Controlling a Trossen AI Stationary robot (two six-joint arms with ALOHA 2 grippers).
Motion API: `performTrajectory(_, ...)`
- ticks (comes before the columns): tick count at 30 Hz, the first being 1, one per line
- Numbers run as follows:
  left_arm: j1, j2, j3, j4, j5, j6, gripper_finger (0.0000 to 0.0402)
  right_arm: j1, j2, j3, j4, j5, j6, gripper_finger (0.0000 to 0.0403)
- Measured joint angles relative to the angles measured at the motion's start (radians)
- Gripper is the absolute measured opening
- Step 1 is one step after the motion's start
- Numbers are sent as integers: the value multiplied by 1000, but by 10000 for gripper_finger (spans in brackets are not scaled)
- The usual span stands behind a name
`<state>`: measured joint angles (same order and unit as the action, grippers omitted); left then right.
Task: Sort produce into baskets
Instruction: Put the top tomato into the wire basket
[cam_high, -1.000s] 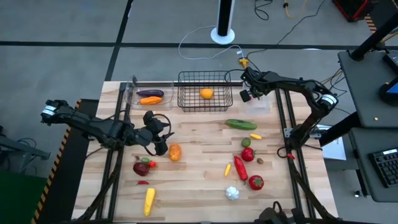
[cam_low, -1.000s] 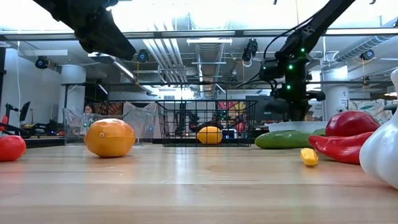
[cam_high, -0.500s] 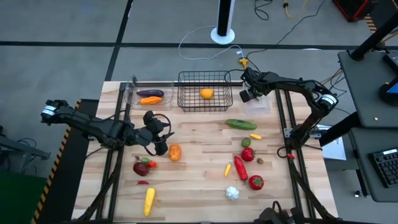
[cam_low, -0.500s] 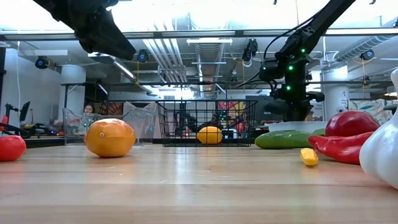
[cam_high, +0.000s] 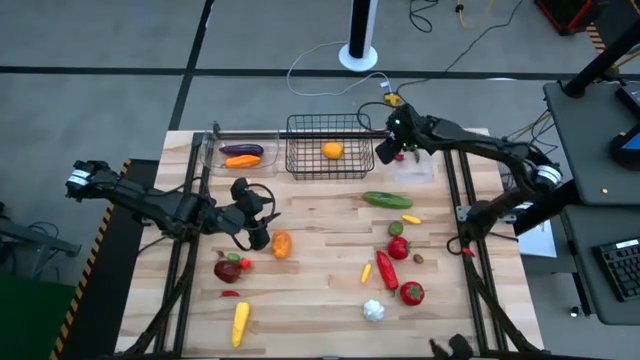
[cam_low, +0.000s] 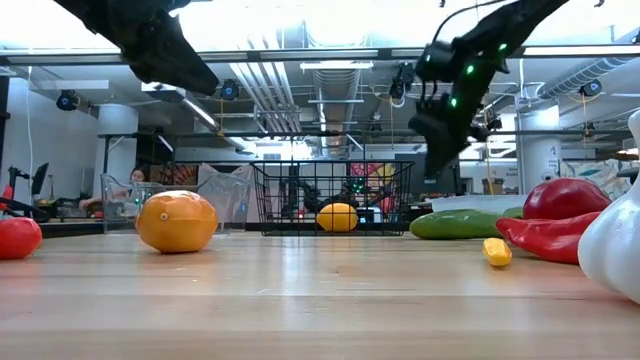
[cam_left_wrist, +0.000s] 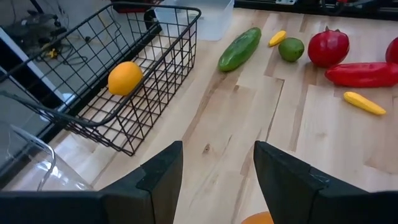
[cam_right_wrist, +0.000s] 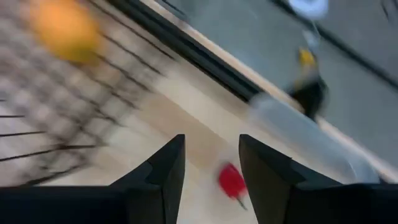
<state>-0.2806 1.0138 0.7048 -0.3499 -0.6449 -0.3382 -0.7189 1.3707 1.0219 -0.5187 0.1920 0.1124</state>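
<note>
Since the earlier frame your right gripper (cam_high: 390, 152) has swung from beside the clear bin (cam_high: 415, 166) toward the black wire basket (cam_high: 330, 158); its fingers stand apart and empty, with a small red piece (cam_right_wrist: 231, 181) lying below them. Your left gripper (cam_high: 258, 238) hovers over the counter (cam_high: 320, 290) just beside the large orange (cam_high: 281, 244), fingers parted, nothing held. Black wire basket: one orange fruit (cam_high: 332, 150). Left clear bin (cam_high: 240, 155): eggplant (cam_high: 244, 150) and carrot (cam_high: 241, 161). Loose on the counter: cucumber (cam_high: 387, 200), long red pepper (cam_high: 386, 270), garlic (cam_high: 373, 311), corn (cam_high: 240, 322).
</note>
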Motion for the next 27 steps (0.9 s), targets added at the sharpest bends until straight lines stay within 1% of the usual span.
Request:
performTrajectory(3,5,0,0,18,0,34,180,50,-70,-70,120,-72,-100,138)
performTrajectory(6,22,1,12,21,0,42,180,97,-125,-153,266,-144,-131,133)
performTrajectory(9,47,1,38,27,-1,54,180,139,-167,-222,377,-172,-131,130)
performTrajectory(11,60,1,53,27,-1,84,180,161,-187,-242,396,-171,-119,130)
performTrajectory(15,66,1,69,28,0,148,180,205,-205,-245,397,-167,-94,133)
performTrajectory(20,66,1,69,23,8,143,180,268,-217,-246,419,-169,-54,134)
performTrajectory(23,66,3,68,2,55,107,180,303,-223,-233,450,-168,-45,133)
performTrajectory(27,65,13,68,-34,148,32,180,336,-223,-161,452,-170,-36,135)
